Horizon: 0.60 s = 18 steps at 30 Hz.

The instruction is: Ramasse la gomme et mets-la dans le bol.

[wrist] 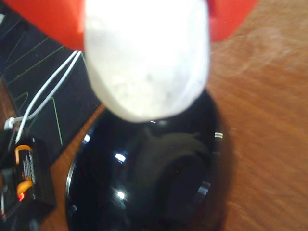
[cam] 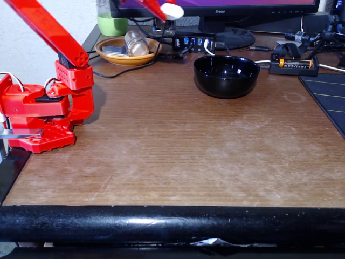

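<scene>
Our red gripper point(cam: 168, 11) clamped on the white gomme point(wrist: 147, 62), held high above the table point(cam: 178, 145), we see the glossy black bol point(wrist: 149, 178) directly beneath it in the wrist view, battery charger point(cam: 294, 66) beside the bowl.

Glossy bol point(cam: 226, 75) — worn wood table point(cam: 172, 156)

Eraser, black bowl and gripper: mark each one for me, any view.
Eraser point(wrist: 147, 62): wrist view, middle of its white face.
Black bowl point(cam: 226, 86): fixed view, front outer wall.
Gripper point(cam: 167, 9): fixed view, at the red fingertips holding the eraser.
</scene>
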{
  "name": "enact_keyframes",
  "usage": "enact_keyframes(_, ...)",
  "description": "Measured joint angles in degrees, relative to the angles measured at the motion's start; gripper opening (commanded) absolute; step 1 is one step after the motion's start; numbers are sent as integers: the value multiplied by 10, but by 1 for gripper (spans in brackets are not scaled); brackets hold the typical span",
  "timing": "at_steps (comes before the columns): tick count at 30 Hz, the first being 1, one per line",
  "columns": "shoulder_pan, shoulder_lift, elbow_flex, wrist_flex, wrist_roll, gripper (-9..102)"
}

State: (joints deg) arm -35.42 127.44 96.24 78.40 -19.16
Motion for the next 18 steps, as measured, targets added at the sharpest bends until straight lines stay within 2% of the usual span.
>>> enact_keyframes(18, 29, -312, -224, 47, 21, -5)
